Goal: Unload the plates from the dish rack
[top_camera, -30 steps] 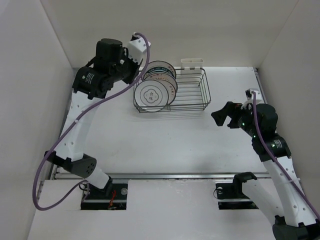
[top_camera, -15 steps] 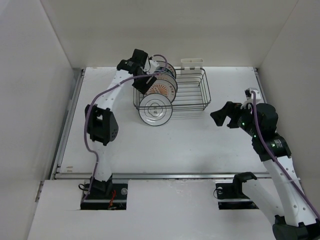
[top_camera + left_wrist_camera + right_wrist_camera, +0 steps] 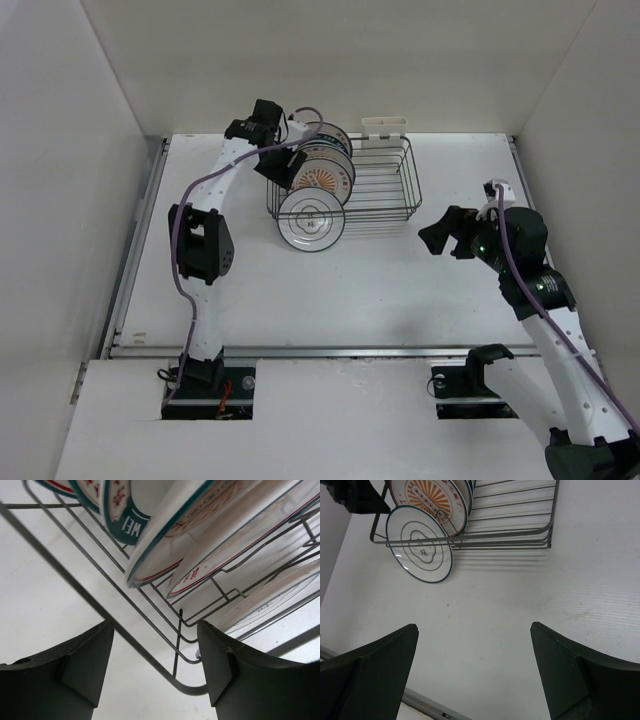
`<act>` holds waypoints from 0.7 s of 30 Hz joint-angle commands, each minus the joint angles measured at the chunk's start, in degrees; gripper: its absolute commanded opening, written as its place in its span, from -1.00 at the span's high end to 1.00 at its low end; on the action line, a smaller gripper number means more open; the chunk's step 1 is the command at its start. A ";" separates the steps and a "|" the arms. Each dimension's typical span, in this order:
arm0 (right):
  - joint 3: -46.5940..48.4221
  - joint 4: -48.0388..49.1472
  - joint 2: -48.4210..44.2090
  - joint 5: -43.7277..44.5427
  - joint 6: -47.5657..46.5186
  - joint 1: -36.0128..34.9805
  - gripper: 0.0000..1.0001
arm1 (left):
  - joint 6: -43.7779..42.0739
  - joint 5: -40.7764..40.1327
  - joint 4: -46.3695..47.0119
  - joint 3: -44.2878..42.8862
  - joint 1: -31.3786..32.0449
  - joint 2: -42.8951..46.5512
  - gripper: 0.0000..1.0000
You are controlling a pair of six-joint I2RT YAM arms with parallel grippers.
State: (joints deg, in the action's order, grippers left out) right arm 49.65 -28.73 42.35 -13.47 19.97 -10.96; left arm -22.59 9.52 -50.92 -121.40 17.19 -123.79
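Note:
The dish rack (image 3: 380, 185) stands at the back of the table, with several plates (image 3: 322, 165) upright in its left half. One has an orange sunburst centre (image 3: 432, 500). A teal-rimmed plate (image 3: 312, 218) leans at the rack's near left corner and reaches down past the front rail (image 3: 420, 550). My left gripper (image 3: 275, 165) is at the rack's left end, open. In the left wrist view the gripper (image 3: 155, 650) straddles the rack's corner wire (image 3: 150, 650) below the plates (image 3: 160, 550) and grips nothing. To the right of the rack my right gripper (image 3: 445, 232) hangs wide open over bare table (image 3: 474, 635).
A small white plastic holder (image 3: 384, 125) is clipped on the rack's far rim. White walls enclose the table at the left, back and right. A metal rail (image 3: 330, 350) runs along the near edge by the arm bases.
The left arm swung from raised at the left down to the rack's left end, and its gripper went from shut to open. The front plate sits lower and nearer. The right arm barely moved.

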 commanded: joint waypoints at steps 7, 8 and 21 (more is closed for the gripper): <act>-0.17 3.07 -0.77 -0.68 0.42 -0.99 -1.00 | 0.80 9.53 1.28 3.54 -0.32 11.46 -0.28; -0.17 3.07 -0.78 -0.68 0.42 -0.99 -1.00 | -1.56 12.51 -1.53 3.54 -0.32 11.46 -0.28; -0.17 3.07 -0.78 -0.68 0.42 -0.99 -1.00 | -4.22 4.71 -8.41 -3.93 2.32 -1.45 -0.21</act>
State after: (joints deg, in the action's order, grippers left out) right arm 49.65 -28.45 42.02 -14.00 19.97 -11.40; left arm -26.11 14.52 -56.25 -122.52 19.88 -125.67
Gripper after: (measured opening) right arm 0.999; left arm 0.609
